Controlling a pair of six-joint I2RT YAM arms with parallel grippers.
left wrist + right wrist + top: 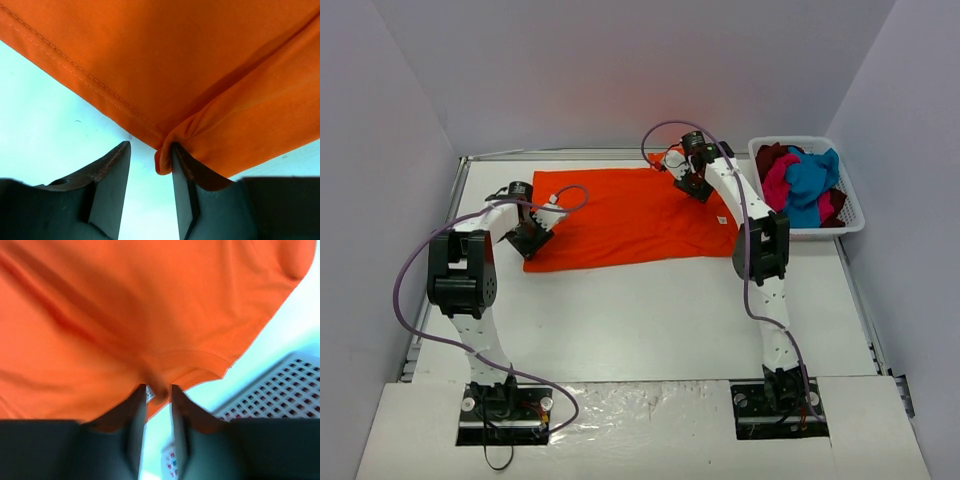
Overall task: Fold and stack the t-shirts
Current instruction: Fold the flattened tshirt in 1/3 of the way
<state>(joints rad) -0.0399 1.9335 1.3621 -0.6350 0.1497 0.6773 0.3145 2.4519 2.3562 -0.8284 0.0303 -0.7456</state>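
Gripping nothing, left claw (150,147) and right claw (158,388) stand parted around orange t-shirt (620,215) edges.

The t-shirt (620,215) is orange, the basket (820,233) white, its shirts (810,180) teal, magenta, dark red.

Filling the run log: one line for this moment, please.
orange t-shirt: spread flat | left fingers: apart, at hem corner | right fingers: narrow gap, cloth at tips

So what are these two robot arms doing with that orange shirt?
They are working on folding t-shirts. The orange t-shirt lies spread on the table. The left gripper sits at its left edge, jaws apart, cloth touching one finger. The right gripper is at the collar. More shirts wait heaped in the white basket.
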